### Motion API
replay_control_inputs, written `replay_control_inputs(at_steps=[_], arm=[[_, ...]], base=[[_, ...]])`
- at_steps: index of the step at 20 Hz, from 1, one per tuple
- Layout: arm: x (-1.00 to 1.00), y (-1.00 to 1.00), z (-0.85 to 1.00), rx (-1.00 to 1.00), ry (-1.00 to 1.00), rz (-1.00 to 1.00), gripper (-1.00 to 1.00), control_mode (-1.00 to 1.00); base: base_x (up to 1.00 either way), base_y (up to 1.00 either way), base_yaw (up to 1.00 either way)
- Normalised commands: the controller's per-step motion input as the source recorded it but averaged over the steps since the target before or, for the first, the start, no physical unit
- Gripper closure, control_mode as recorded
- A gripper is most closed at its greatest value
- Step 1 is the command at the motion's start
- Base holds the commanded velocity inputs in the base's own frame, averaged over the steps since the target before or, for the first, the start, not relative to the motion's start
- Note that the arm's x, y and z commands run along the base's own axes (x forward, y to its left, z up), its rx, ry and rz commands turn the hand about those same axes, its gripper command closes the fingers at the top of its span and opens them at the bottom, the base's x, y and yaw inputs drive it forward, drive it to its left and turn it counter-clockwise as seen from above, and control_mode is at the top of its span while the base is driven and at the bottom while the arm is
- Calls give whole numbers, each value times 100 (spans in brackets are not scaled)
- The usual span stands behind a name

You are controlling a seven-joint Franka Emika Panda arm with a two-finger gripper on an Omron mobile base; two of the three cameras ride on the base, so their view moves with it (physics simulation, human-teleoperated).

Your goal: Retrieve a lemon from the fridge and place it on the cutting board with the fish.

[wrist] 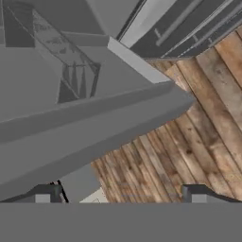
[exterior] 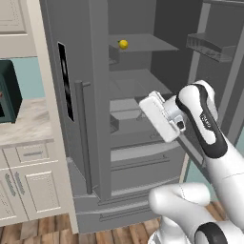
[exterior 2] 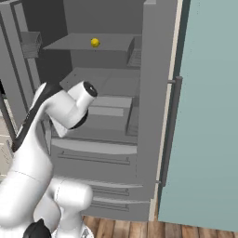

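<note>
The grey fridge stands with both doors swung open. The lemon, small, round and bright yellow, sits on an upper shelf inside, and it is on the same shelf in the right base view. My white hand hangs in front of the middle shelves, well below the lemon and apart from it. In the hand view my gripper is open, its two dark fingertips wide apart with nothing between them, above the grey edge of an open door and the wooden floor. The cutting board and the fish are out of view.
The right door carries a wire bin. The left door has a black display panel and a long bar handle. A pale counter with cabinets stands at the left, a teal appliance on it. A teal wall borders the fridge.
</note>
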Motion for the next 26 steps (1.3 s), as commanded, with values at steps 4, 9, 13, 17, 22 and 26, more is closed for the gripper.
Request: replay_control_inputs(at_steps=[4, 9, 13, 17, 22, 26], arm=[[85, 0, -6, 22, 1, 12, -100, -100], [65, 14, 0, 1, 2, 2, -100, -100], [38, 49, 0, 0, 3, -6, -100, -100], [13, 64, -8, 0, -3, -14, -100, -100], [7, 55, 0, 0, 0, -12, -100, -100], [-2, 59, 0, 0, 0, -14, -100, -100]], base=[[0, 0, 0], [0, 0, 0], [0, 0, 0], [0, 0, 0], [0, 0, 0], [0, 0, 0]])
